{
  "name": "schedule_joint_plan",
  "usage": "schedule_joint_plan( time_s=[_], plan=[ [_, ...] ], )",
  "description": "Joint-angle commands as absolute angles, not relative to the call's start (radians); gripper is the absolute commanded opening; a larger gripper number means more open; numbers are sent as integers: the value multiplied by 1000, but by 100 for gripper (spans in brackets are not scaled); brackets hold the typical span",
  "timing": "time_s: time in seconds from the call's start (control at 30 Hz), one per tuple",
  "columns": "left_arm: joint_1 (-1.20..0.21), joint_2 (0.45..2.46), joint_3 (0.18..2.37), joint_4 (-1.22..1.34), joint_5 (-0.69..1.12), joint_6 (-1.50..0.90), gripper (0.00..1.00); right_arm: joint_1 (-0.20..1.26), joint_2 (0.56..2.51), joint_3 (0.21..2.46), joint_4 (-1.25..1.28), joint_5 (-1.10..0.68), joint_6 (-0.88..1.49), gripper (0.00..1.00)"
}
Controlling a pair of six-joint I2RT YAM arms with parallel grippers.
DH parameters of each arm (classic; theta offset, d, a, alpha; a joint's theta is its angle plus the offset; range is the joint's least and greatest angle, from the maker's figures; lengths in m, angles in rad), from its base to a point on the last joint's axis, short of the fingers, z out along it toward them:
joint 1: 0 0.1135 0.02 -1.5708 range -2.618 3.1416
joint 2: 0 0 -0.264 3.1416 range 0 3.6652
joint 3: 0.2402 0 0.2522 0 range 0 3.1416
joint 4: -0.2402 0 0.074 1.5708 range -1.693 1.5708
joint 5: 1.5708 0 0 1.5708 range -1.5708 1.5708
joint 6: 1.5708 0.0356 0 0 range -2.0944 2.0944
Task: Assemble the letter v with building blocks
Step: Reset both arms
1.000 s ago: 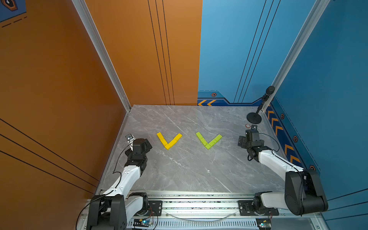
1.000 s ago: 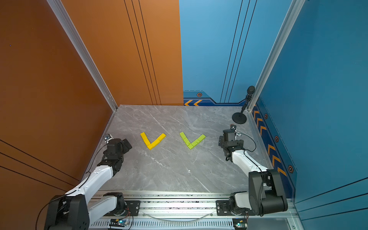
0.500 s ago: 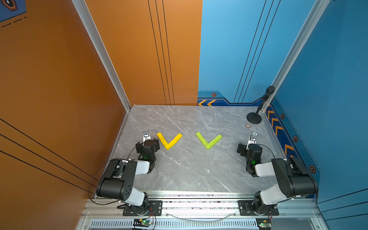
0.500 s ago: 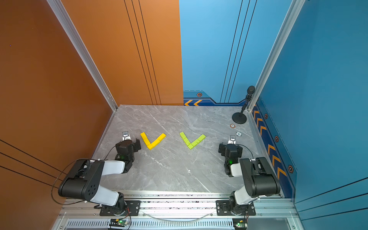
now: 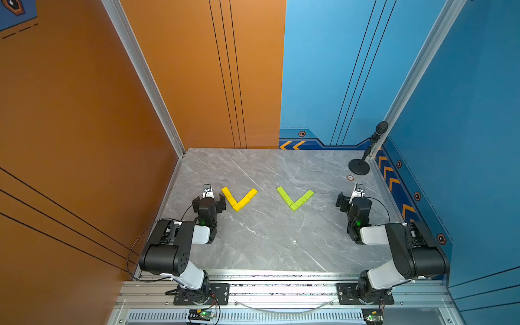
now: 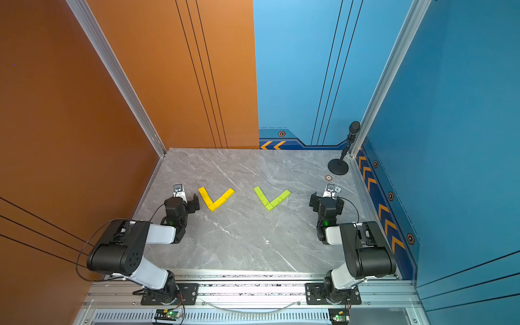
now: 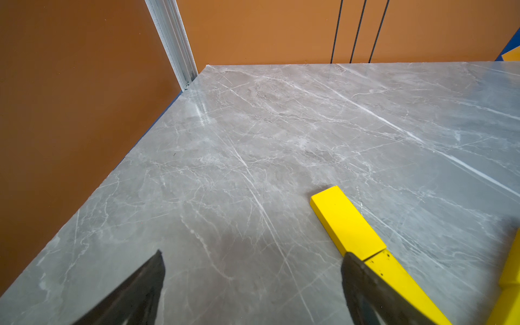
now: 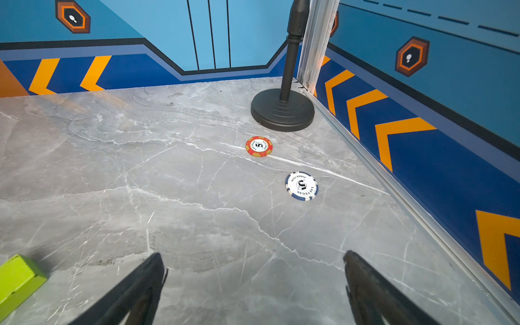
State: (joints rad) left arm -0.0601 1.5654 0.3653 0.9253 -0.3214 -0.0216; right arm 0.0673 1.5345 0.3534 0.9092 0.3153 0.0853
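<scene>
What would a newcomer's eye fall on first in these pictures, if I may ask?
Two bright letter shapes lie flat on the grey marble table: the yellow V nearer the left arm and the lime-green V beside it. The left gripper and the right gripper flank them, both open and empty. Near the black stand in the far right corner lie a red poker chip and a white poker chip.
</scene>
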Motion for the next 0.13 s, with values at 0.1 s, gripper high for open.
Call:
schedule_joint_plan(
  time_s=[0.1],
  plan=[
    [-64,1563,368,942,-300,-5,98,70,1532,364,899,336,83,100]
  ],
)
